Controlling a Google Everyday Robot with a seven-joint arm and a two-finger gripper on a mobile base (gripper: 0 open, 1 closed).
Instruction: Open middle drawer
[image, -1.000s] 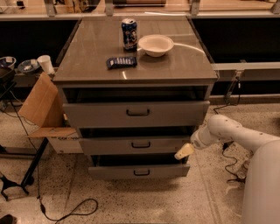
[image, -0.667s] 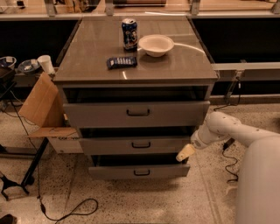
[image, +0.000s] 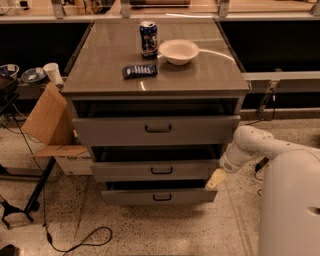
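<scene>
Gripper (image: 216, 179) sits at the right front corner of the middle drawer (image: 125, 171), clear of its handle (image: 161, 170). Probably hooking the edge. Can't tell its grip state.

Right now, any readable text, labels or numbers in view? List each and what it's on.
"CO": dark print on the white box left of the cabinet; the rest is unreadable.
On the can: label print too blurred to read.
On the dark packet: markings too small to read.
On the middle drawer and the end effector at its right end: no text.
</scene>
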